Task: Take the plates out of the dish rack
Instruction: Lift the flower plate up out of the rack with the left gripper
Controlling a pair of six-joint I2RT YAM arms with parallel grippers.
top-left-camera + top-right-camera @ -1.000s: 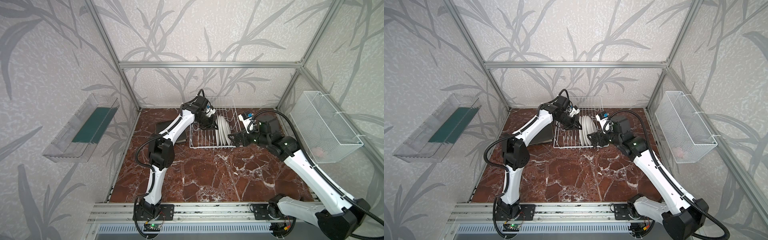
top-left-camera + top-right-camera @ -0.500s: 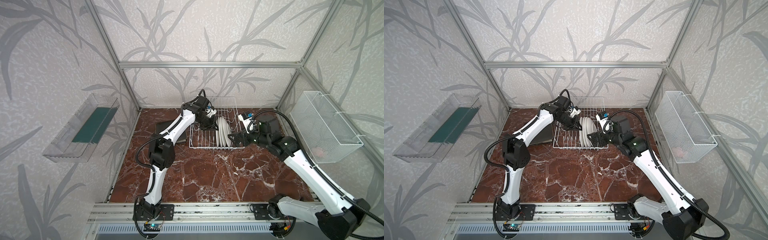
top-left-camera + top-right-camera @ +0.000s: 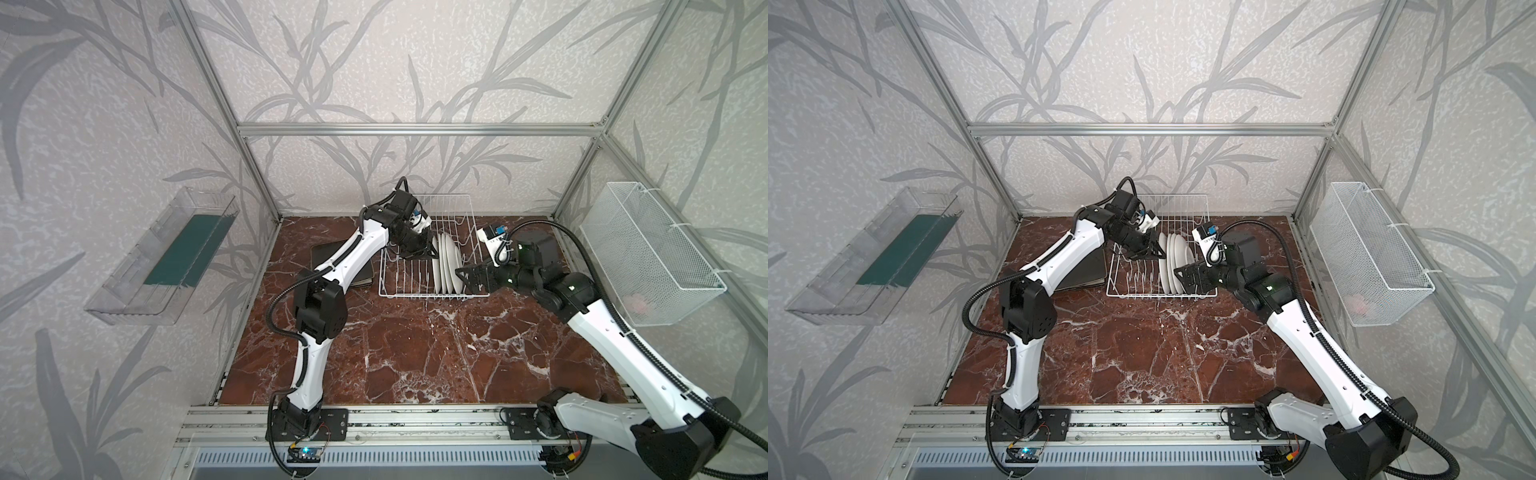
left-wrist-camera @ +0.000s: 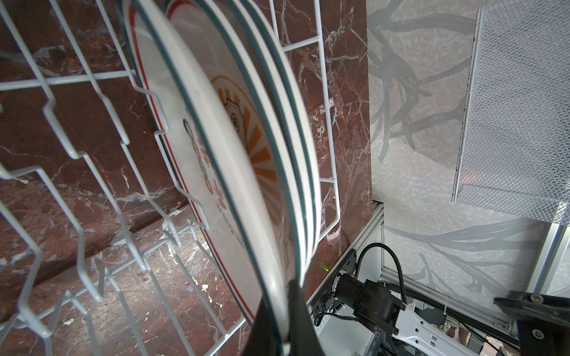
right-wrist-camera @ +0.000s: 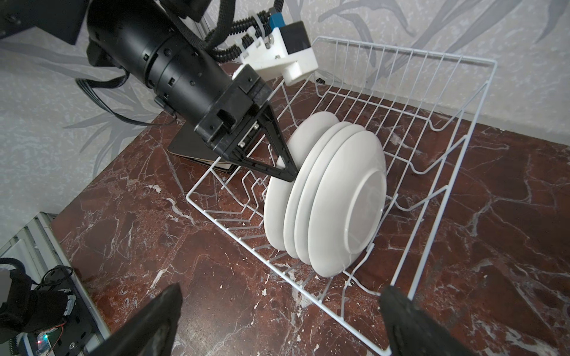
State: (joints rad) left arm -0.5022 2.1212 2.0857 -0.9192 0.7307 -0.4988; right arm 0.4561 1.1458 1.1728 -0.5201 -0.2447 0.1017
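Standing in dish rack (image 3: 403,274), seemingly four plates (image 5: 339,197), left end effector (image 5: 288,174) clamped on endmost plate (image 5: 274,209), right end effector (image 3: 462,277) apart.

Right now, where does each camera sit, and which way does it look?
Top views: high at the front, looking down on table, rack, left arm and right arm.
Left wrist: above the rack, looking along the plates; left hand shut on one plate.
Right wrist: beside the rack, facing the plates' backs; open right hand at the edge, left hand opposite.
Shared: all show rack and plates.
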